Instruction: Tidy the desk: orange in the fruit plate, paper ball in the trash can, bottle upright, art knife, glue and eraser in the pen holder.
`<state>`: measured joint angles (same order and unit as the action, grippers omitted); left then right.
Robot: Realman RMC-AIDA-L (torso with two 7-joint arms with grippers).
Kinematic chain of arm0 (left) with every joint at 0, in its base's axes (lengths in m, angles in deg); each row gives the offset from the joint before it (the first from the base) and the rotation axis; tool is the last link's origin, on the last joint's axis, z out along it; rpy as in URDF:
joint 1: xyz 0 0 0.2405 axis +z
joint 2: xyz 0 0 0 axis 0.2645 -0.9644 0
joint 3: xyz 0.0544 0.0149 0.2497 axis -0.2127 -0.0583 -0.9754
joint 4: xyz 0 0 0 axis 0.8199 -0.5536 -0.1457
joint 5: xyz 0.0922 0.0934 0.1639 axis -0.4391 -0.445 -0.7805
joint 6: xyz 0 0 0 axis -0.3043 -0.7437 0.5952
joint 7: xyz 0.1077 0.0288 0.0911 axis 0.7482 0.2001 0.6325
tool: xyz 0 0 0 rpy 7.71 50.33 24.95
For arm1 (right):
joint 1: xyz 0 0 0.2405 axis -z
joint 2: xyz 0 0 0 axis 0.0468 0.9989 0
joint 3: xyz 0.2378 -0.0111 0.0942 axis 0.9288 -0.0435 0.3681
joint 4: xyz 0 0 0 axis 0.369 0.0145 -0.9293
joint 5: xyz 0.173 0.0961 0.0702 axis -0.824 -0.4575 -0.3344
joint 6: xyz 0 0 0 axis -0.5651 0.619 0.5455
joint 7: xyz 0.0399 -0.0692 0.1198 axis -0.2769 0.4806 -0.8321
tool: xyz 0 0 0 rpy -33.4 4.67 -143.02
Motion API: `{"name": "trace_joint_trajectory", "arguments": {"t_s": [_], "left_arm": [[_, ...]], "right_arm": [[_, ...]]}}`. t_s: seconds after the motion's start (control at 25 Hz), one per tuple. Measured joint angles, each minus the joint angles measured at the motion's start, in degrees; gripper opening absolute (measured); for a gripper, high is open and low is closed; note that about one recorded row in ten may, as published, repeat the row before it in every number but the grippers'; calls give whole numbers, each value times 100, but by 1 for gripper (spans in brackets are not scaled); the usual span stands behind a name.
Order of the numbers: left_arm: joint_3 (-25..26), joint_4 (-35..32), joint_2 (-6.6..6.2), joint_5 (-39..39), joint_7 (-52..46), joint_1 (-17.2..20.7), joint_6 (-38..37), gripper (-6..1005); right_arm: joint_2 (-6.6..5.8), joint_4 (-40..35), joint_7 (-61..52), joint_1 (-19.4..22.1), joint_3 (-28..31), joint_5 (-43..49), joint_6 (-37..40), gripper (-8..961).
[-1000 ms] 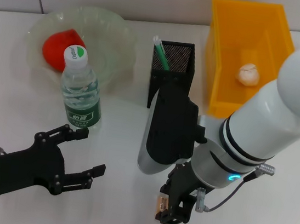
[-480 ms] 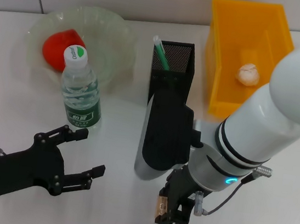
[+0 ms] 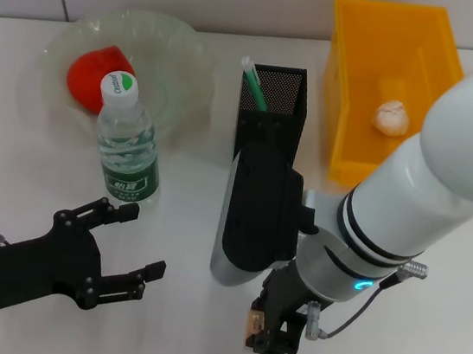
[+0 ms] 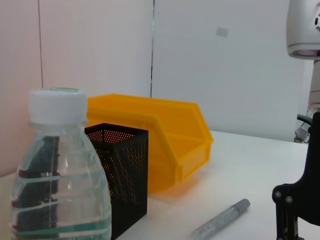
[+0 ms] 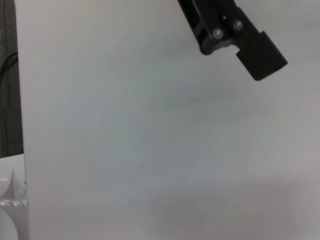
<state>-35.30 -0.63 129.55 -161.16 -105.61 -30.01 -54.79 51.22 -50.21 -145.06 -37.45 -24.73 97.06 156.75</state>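
Black mesh walls mark the pen holder point(image 3: 271, 103), standing upright at the middle of the white bench point(image 3: 424, 341) with a green-and-white stick leaning in its corner. Just to its right sits the yellow bin point(image 3: 371, 151), with the crumpled paper ball point(image 3: 392, 116) lying inside. To its left, well apart, the clear plate point(image 3: 168, 63) holds the orange point(image 3: 95, 74), which looks more red than orange. The water bottle point(image 3: 127, 145) stands upright with its white cap on, touching the plate's near rim.

In the left wrist view a grey pen-like tool point(image 4: 222, 219) lies flat on the bench to the right of the bottle and holder; the head view hides it behind the right arm's bulk. The right gripper point(image 3: 272, 335) points down close to the bench, near the front edge; whether its jaws are spread or pinching I cannot tell. The left gripper point(image 3: 126, 250) hovers low at the front left, near the bottle, jaws spread and holding nothing.
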Motion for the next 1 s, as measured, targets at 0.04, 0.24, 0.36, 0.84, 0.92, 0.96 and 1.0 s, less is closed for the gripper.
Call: {"name": "trace_joint_trajectory", "arguments": {"t_s": [0.04, 0.24, 0.36, 0.84, 0.92, 0.96, 1.0], "left_arm": [[0, 0, 0, 0, 0, 0, 0, 866], [0, 0, 0, 0, 0, 6, 0, 866], [0, 0, 0, 0, 0, 7, 0, 866], [-1, 0, 42, 1, 32, -24, -21, 866], [-13, 0, 56, 1, 24, -34, -24, 866], [-19, 0, 62, 1, 18, -39, -25, 866], [-24, 0, 67, 1, 11, -42, -25, 866]], "right_arm": [[0, 0, 0, 0, 0, 0, 0, 402], [0, -125, -9, 27, 126, 2, 32, 392], [-8, -323, -32, 61, 434, 3, 132, 391], [-35, -1590, -69, -59, 3344, 146, 255, 390], [-40, -1578, -67, -192, 3691, 290, 78, 390], [-42, -1550, -56, -241, 3803, 362, -40, 390], [-45, -1505, -24, -267, 3856, 412, -195, 390]]}}
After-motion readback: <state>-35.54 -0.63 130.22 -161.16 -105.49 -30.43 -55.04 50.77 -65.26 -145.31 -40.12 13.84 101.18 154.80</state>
